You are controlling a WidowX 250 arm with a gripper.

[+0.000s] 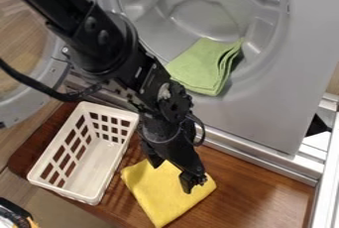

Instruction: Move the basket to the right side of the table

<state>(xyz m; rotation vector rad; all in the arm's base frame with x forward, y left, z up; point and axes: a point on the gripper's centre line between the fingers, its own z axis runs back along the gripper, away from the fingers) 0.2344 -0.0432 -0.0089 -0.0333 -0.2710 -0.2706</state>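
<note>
In the camera view, the end effector (173,175) hangs over the yellow cloth (164,196), its two fingers spread well apart with nothing held between them. The white basket (45,159), the task's thing, sits upright at the left of the wooden table (257,188), just beside the cloth. A folded green cloth (204,67) lies in the grey recess (198,16) behind.

Here's a brown wooden table (261,185), with a white, open-topped basket (92,167) standing upright on it. A yellow cloth (157,190) lies flat just beside the basket.
</note>
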